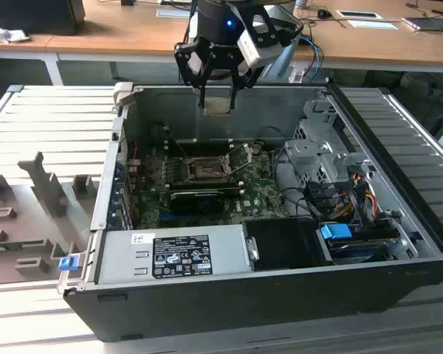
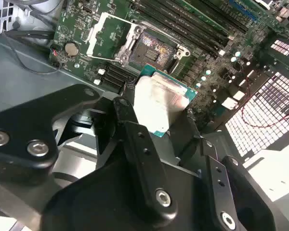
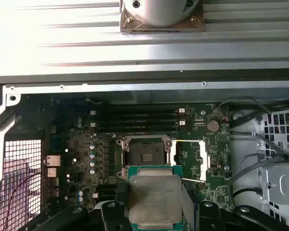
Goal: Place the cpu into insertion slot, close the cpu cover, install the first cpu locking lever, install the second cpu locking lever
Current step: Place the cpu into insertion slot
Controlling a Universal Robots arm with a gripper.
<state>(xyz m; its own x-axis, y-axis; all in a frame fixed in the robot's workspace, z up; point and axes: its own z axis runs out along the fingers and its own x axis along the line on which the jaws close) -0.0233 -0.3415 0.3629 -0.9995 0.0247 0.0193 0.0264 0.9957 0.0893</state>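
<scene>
There's one small flat square chip, silver-grey on top (image 3: 155, 199), pinched by its edges in the black two-fingered tool (image 1: 218, 102), hanging above the one open black computer case (image 1: 207, 295). Down inside, the single square black socket (image 3: 145, 156) on the green circuit board (image 1: 260, 196) lies bare. Its one thin silver frame plate (image 3: 205, 155) is swung open beside it. The chip is well clear of the socket.

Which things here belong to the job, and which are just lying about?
Job: gripper, holding the cpu above the case; insertion slot, bare; cpu cover, swung open.
Lying about: memory module; power supply; coin cell; grey holders outside the case.
</scene>
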